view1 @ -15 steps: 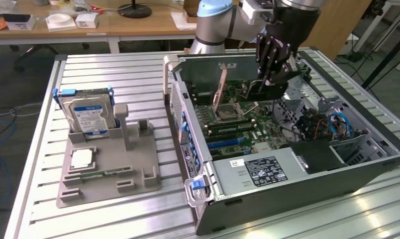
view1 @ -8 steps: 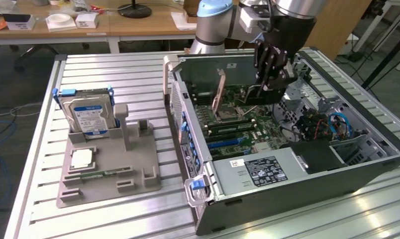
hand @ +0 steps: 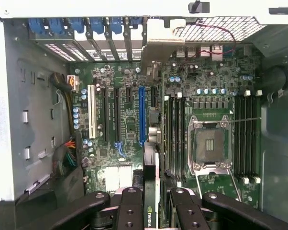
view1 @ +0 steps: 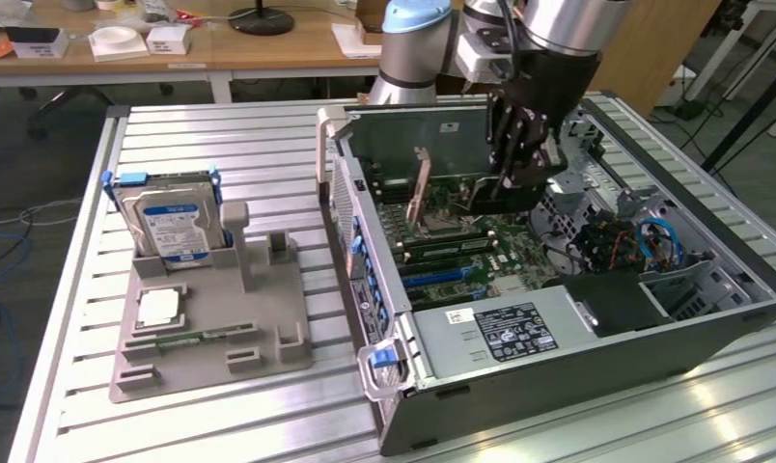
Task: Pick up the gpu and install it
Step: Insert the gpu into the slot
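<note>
Green-edged and seen edge-on, the gpu (hand: pixel 151 172) sits right between the fingers (hand: pixel 129 211) of the gripper (hand: pixel 156 215), which are pressed in on its two faces. So the claw is pinching the card, not spread wide.

Holding it by the flat sides makes sense to me: the bottom connector edge stays free to point down at the motherboard (hand: pixel 206 96).

In the exterior view the gripper (view1: pixel 517 169) hangs inside the open case (view1: pixel 697 328), with the card's dark body (view1: pixel 507 198) just below the fingers and over the board. It looks to me like it's above the slots, not seated, but I can't tell whether there's any contact.

From the wrist view the card's edge runs roughly parallel to the long blue slot (hand: pixel 141 115) and just beside it, well clear of the CPU socket (hand: pixel 211 143). Whether it's dead-on lined up, hard to say.

The case lies on its side on the metal table (view1: pixel 234 125), so the board faces up and the arm can come straight down.

Off toward the exterior view's left, the grey holder tray (view1: pixel 207 357) has the hard drive (view1: pixel 172 227) standing upright in it, well apart from the action.
</note>
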`<state>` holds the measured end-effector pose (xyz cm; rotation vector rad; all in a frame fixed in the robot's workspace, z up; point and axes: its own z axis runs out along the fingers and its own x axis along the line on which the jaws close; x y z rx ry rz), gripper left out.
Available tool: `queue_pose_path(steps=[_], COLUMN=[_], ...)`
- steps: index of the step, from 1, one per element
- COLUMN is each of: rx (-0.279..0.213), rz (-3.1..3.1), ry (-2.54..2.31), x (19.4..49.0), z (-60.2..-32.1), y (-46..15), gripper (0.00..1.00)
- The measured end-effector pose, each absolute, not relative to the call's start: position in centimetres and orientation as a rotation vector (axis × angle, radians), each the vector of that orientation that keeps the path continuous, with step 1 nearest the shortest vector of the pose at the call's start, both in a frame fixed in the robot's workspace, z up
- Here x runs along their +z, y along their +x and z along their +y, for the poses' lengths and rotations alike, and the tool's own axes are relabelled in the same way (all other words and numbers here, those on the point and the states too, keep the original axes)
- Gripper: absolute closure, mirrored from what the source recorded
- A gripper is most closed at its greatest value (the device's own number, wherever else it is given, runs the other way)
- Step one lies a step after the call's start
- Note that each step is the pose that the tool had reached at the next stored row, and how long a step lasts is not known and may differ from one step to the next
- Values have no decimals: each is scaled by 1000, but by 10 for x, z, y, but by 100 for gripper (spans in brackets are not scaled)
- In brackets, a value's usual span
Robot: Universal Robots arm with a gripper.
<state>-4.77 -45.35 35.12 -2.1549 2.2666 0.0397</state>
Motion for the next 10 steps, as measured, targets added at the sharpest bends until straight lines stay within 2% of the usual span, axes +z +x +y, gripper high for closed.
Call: queue_pose_path(steps=[10], rx=[39], rz=[2267], ry=[-2155], x=[335], z=[-454], y=[-53], gripper=[74])
